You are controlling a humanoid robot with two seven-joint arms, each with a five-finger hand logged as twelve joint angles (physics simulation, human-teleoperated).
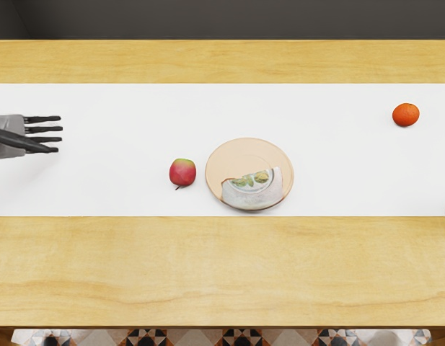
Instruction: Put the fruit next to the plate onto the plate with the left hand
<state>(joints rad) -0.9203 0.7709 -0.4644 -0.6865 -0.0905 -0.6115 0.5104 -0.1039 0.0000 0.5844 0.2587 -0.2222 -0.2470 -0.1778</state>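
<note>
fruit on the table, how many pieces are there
2. An apple sits just left of the plate, apart from it; an orange lies far off near the picture's right edge. None looks hidden, but more could lie outside the frame.

plate [236, 155]: middle of the table [208, 267].
apple [182, 172]: just left of the plate, not touching.
mandarin [405, 114]: near the right edge, farther back.
left hand [34, 133]: at the left edge, well apart from the apple.

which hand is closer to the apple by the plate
Left. The left hand hangs open at the picture's left edge, well left of the apple and not touching it. The right hand is not in view.
</note>
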